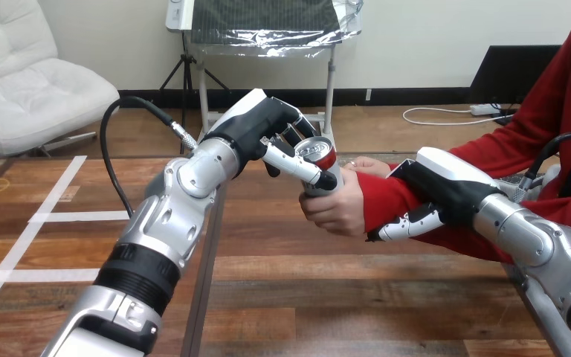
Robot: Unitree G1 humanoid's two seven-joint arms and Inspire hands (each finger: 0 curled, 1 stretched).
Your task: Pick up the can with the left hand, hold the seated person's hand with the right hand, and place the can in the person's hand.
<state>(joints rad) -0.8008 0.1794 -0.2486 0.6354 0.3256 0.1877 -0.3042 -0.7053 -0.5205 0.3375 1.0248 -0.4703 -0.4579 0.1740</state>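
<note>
The left hand (pixel 268 125) is curled round the can (pixel 317 149), whose base sits in the person's hand (pixel 336 210). Right of the can, the right hand (pixel 446 187) lies against the forearm (pixel 386 199), and whether it grips cannot be told. The left hand should release slowly and lift clear.

- The can (pixel 318 151) is up off the bench (pixel 327 297), above its middle and toward its far edge.
- The left hand (pixel 268 130) is at the can's left and touches it. Its fingers are curled round the can's upper part from behind, and its thumb lies across the near side.
- The person's hand (pixel 338 207) comes in from the right and is wrapped round the can's lower part, just under the left hand's thumb.
- The right hand (pixel 442 186) is right of the can, near it but apart. It lies over the person's wrist (pixel 379 197), with its fingers curled under it.
- Tape strips (pixel 59 216) lie flat on the bench, well left of the can.
</note>
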